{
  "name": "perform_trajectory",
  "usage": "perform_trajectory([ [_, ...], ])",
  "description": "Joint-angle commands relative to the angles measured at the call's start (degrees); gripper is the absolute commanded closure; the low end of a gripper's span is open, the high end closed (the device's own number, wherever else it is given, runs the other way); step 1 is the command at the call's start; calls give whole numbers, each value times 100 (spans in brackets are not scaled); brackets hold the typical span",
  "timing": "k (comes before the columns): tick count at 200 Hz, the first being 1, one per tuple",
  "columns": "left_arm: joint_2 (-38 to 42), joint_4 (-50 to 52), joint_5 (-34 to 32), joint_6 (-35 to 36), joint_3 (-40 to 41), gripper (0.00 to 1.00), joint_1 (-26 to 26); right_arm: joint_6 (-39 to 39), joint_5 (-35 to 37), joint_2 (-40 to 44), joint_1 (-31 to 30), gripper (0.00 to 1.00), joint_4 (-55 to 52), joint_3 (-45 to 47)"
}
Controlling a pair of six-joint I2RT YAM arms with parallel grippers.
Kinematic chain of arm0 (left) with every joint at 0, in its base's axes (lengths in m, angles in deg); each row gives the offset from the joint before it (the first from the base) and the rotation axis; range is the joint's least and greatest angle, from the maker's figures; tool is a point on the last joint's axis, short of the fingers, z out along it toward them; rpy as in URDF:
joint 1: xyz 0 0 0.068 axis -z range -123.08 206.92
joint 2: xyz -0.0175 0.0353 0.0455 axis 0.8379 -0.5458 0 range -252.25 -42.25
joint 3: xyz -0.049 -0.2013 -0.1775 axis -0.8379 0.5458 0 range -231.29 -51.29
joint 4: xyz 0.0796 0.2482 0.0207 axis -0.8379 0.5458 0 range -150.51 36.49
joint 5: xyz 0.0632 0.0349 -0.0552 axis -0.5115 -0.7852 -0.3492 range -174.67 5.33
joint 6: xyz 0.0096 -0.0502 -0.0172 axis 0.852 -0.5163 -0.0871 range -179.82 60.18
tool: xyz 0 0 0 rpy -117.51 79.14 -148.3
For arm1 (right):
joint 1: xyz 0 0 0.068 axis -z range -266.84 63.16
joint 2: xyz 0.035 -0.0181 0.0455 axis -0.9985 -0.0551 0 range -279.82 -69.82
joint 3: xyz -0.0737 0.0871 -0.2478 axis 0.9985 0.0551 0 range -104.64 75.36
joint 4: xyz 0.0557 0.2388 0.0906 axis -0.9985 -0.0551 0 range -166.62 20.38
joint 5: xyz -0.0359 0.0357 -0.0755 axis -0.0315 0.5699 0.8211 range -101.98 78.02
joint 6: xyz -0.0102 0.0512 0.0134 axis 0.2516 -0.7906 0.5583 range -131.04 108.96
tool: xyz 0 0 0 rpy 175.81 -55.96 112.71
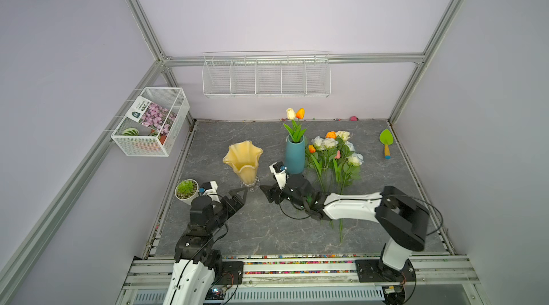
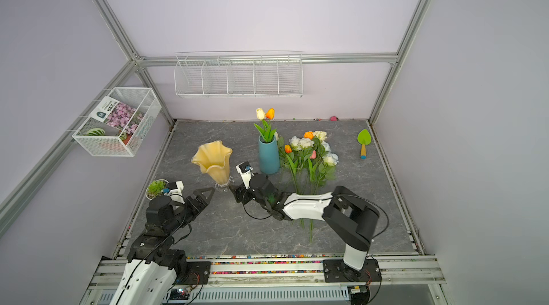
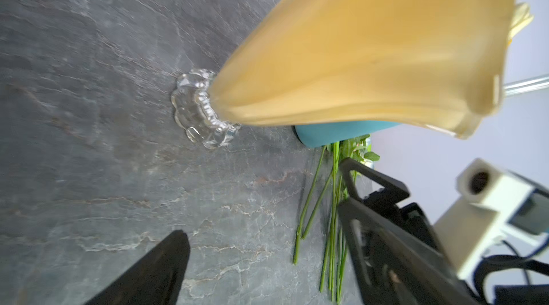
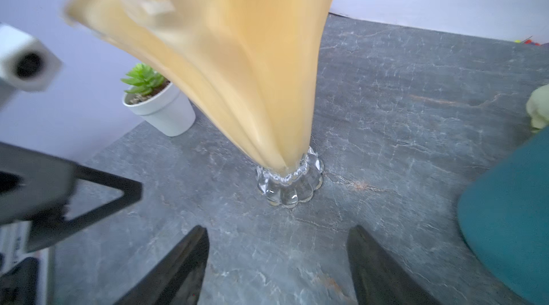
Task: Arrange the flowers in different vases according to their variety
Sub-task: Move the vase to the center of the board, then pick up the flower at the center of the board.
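The amber-yellow vase (image 1: 243, 160) stands left of centre on its clear foot (image 4: 289, 184) and holds no flowers. My left gripper (image 1: 243, 195) is open just left of the foot. My right gripper (image 1: 266, 193) is open just right of the foot, with bare table between its fingers (image 4: 190, 259). The teal vase (image 1: 294, 155) behind holds a cream and an orange tulip (image 1: 295, 114). The other flowers (image 1: 335, 152), roses and tulips, lie in a heap on the table right of it, stems (image 3: 332, 229) pointing to the front.
A succulent in a white pot (image 1: 186, 192) sits by the left gripper at the table's left edge. A green trowel (image 1: 386, 143) lies at the back right. A wire basket (image 1: 151, 122) hangs on the left wall and a wire shelf (image 1: 266, 76) on the back wall.
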Motion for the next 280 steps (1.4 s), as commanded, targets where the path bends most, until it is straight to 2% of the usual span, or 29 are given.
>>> perform_trajectory([
  [1, -237, -514, 84, -123, 179, 0, 376, -342, 151, 695, 86, 22, -1616, 206],
  [23, -463, -967, -246, -329, 227, 0, 1072, -450, 400, 1394, 291, 23, -2773, 297],
  [54, -734, -1604, -604, -508, 298, 0, 2069, -671, 284, 2356, 996, 28, -3593, 676],
  [86, -1332, -2256, -931, -535, 335, 0, 2737, -807, 95, 3040, 1799, 35, -4218, 868],
  [109, -1753, -2661, -1238, -484, 288, 0, 3118, -911, -40, 3231, 2409, 40, -4580, 868],
  [130, -1927, -3016, -1214, -379, 281, 0, 3175, -940, -188, 3135, 2986, 43, -4822, 805],
  [167, -2074, -3391, -1335, -687, 456, 0, 3166, -897, -414, 2451, 3692, 53, -5097, 570],
  [211, -2043, -2405, -1552, -359, 106, 0, 3167, -855, -617, 1514, 3893, 56, -4943, 250],
  [280, -1752, -1993, -2041, -198, 99, 0, 3166, -847, -729, 369, 3991, 67, -5086, -300],
])
